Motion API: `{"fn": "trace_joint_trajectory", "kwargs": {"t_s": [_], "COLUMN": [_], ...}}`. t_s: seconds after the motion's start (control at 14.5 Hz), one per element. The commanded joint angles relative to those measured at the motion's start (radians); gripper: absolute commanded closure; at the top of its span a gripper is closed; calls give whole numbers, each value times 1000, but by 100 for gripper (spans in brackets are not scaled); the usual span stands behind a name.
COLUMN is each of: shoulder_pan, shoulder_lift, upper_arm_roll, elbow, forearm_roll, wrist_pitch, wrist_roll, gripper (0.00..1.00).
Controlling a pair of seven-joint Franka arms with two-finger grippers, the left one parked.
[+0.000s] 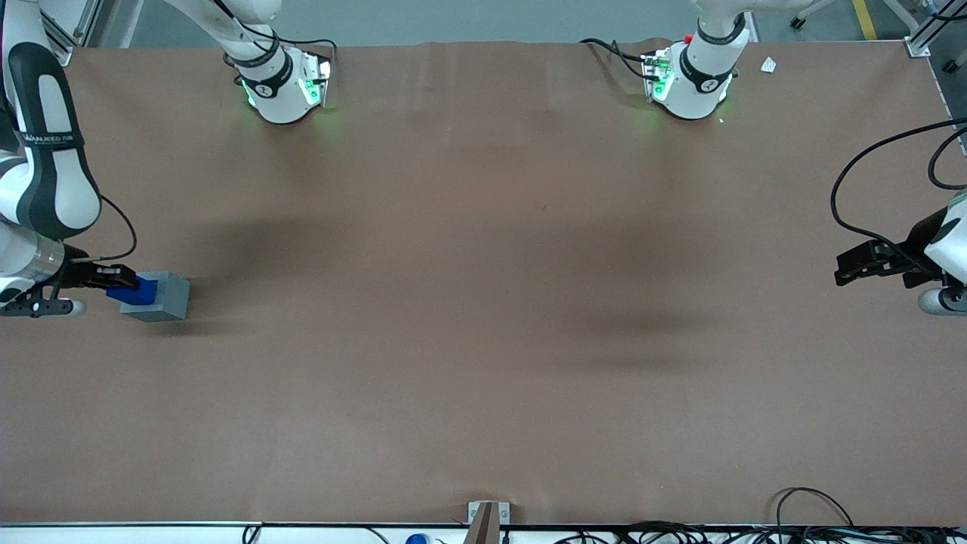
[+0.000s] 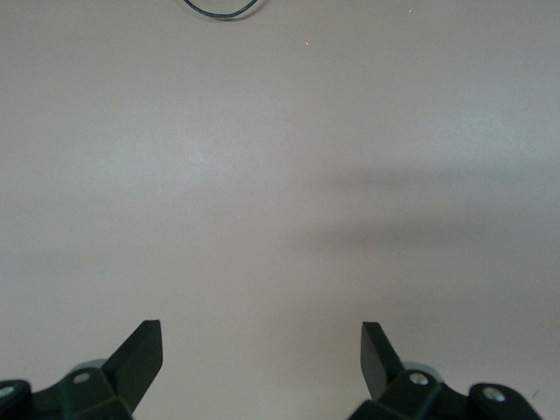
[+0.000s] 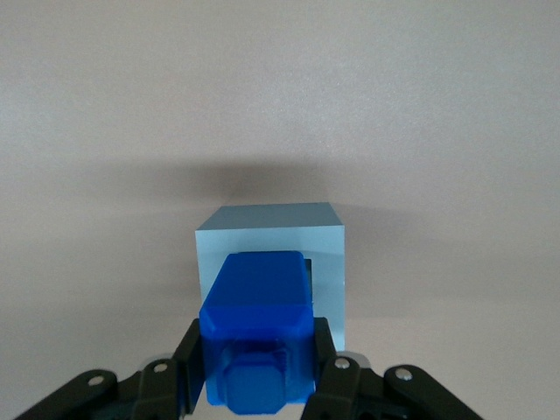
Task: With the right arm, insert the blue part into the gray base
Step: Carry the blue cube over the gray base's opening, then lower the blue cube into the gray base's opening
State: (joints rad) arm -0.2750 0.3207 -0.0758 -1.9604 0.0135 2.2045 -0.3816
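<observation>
The gripper [image 3: 258, 376] at the working arm's end of the table [image 1: 483, 340] has its jaws pinching the blue part [image 3: 256, 337], partly in the gray base [image 3: 271, 229].

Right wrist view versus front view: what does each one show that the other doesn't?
Only the right wrist view shows the blue part's stud end facing the camera, and a dark slice of the gray base's recess beside it.

Only the front view shows the whole brown table, the right arm and both arm bases; here the blocks sit at the working arm's end.

Both show the gripper shut on the blue part, holding it over the gray base.
</observation>
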Motion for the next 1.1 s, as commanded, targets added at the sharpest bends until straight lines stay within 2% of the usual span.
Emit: {"fn": "trace_joint_trajectory", "kwargs": {"t_s": [0.0, 1.03], "shoulder_pan": [-21, -32], "shoulder_lift": [8, 24], "upper_arm_roll": [16, 16], "elbow": [9, 8], "forearm_roll": [-14, -14], "wrist_pitch": [-9, -34], "wrist_roll": [-6, -5], "gripper": [94, 92]}}
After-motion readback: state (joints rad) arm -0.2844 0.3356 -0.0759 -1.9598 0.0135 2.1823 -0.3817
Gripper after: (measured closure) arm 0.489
